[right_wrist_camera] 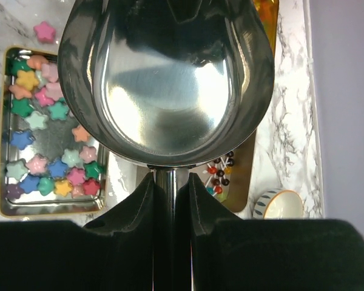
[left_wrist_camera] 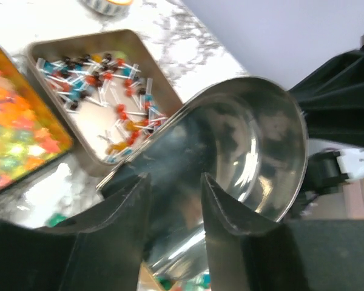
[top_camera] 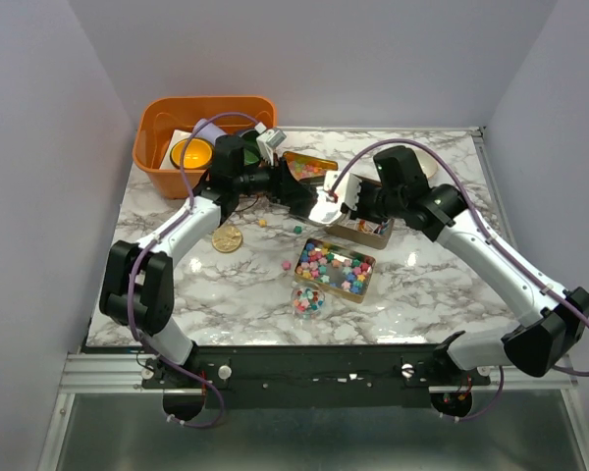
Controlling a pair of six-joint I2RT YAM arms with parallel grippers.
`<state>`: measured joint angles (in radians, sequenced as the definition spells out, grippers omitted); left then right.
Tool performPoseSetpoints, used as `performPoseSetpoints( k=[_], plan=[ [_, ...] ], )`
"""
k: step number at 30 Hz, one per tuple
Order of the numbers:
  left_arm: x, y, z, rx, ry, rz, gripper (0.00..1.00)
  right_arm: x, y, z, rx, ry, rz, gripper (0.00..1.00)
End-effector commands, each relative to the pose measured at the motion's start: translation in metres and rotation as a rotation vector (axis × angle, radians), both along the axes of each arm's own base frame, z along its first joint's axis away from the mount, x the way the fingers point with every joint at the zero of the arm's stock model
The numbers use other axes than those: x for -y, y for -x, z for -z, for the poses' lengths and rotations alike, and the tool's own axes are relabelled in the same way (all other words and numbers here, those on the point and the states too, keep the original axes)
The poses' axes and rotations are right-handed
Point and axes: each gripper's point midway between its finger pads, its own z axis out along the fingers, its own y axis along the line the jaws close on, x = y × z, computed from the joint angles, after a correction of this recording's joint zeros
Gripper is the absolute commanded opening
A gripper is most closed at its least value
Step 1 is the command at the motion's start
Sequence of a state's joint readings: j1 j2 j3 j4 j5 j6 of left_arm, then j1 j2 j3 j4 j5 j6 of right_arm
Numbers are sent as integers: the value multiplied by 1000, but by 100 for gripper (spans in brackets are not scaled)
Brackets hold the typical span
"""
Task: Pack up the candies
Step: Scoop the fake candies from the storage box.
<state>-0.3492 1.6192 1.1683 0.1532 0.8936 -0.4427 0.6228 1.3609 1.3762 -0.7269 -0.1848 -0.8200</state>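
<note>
Three trays of candies, one scoop

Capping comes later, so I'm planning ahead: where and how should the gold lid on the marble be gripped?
The gold lid lies flat on the table, so probably pinch opposite rim edges, fingers descending straight from above; it is too low for a side approach.

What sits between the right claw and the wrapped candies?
The metal scoop held by the right claw; its bowl overlaps the wrapped candies in the right wrist view.
</note>
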Motion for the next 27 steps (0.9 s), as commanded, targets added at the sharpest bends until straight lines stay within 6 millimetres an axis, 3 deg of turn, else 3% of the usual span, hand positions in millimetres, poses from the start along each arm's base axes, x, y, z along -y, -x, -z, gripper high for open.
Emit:
performPoseSetpoints(
  k=[1, 3, 7, 12, 20, 27],
  plan=[
    [-22, -13, -5, 103, -120, -87, 56, 32, -41, -5, 37, 17, 43, 1],
    [-30, -12, 3, 149, -184, -91, 60, 60, -62, -1, -16, 63, 96, 1],
    [-41, -13, 31, 137, -268, -127, 63, 89, -85, -2, -31, 144, 102, 1],
    [-45, -28, 67, 83, -344, -154, 63, 110, -85, 24, -171, 243, 155, 1],
    [-37, -50, 59, 129, -330, -149, 62, 135, -73, 63, -335, 304, 259, 1],
    [-34, -52, 73, 77, -330, -141, 62, 160, -72, 90, -435, 311, 370, 1]
  ],
)
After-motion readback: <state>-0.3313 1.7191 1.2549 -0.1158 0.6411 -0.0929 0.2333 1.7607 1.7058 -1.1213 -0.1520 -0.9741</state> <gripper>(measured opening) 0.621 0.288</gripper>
